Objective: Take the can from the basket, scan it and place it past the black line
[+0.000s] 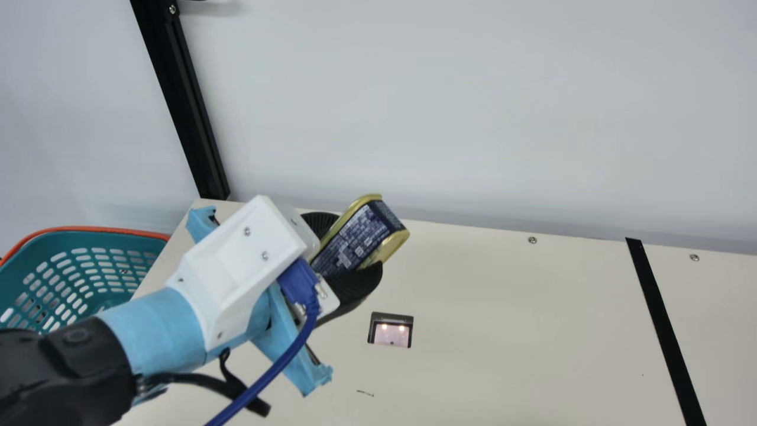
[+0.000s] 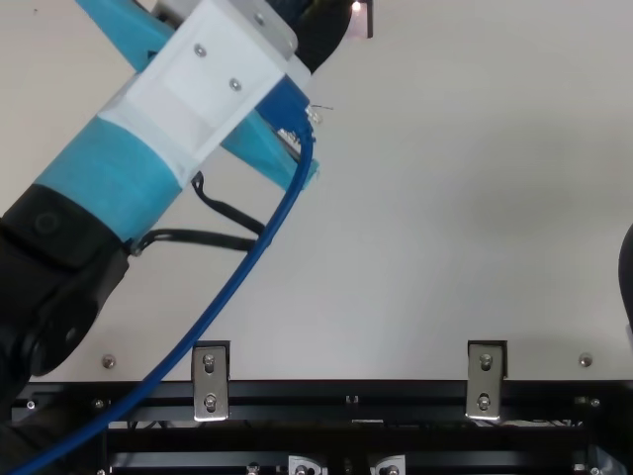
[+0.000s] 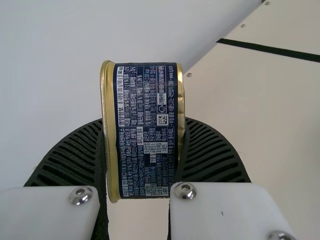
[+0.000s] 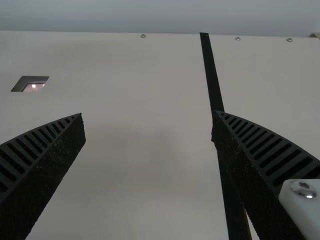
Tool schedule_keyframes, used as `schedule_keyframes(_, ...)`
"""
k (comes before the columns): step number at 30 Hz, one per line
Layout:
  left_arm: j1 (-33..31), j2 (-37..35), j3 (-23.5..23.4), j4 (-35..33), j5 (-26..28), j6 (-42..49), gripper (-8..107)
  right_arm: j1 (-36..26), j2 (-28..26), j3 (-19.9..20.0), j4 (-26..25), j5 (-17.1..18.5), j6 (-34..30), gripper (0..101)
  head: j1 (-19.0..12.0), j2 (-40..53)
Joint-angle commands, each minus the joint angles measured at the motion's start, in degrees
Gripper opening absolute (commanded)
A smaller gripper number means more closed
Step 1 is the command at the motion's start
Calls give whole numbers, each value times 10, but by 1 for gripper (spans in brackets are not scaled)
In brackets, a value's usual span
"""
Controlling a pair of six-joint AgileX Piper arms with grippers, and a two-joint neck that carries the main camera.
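1. We held the can [image 1: 362, 236] in our left gripper [image 1: 359, 244], its 2 ribbed fingers closed onto the can's flat ends, apart by just the can's width.
2. The can was tilted in the main view, its gold rims and navy label jutting out beyond our fingertips. In the left wrist view, its printed side faced our camera.
3. To the left of that gripper in the main view, we had the teal basket [image 1: 89, 236] with its orange rim.
4. Below our left gripper and slightly to its right in the main view, the scanner window [image 1: 391, 334] showed 2 lights in the table [image 1: 473, 367].
5. The black line [image 1: 665, 331] ran well apart from our left gripper, on the side away from the basket.
6. Our right gripper [image 2: 627, 277] was at the top view's right edge.
7. In the right wrist view, the right gripper [image 4: 148, 114] had its 2 fingers wide apart with nothing held, and 1 finger overlapped the black line.
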Motion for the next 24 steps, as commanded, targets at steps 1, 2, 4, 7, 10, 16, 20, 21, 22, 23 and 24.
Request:
schedule_keyframes(1,-5,-4,-8,26,41,-9,10,0,0,0,0,0,0,101,-21,-5)
schedule_keyframes(2,-10,-7,-12,32,53,-11,10,0,0,0,0,0,0,101,-21,-5)
schedule_keyframes(4,-22,-12,-21,43,77,-16,10,0,0,0,0,0,0,101,-21,-5)
schedule_keyframes(7,-40,-17,-33,48,112,-12,10,0,0,0,0,0,0,101,-21,-5)
schedule_keyframes(10,-50,-21,-43,38,146,10,10,0,0,0,0,0,0,101,-21,-5)
schedule_keyframes(16,-50,-26,-58,1,211,77,10,0,0,0,0,0,0,101,-21,-5)
schedule_keyframes(20,-39,-26,-66,-29,248,127,10,0,0,0,0,0,0,101,-21,-5)
schedule_keyframes(21,-36,-25,-69,-35,258,137,10,0,0,0,0,0,0,101,-21,-5)
schedule_keyframes(22,-32,-24,-71,-42,268,148,10,0,0,0,0,0,0,101,-21,-5)
schedule_keyframes(23,-27,-23,-73,-48,277,158,10,0,0,0,0,0,0,101,-21,-5)
schedule_keyframes(24,-24,-21,-75,-54,286,167,10,0,0,0,0,0,0,101,-21,-5)
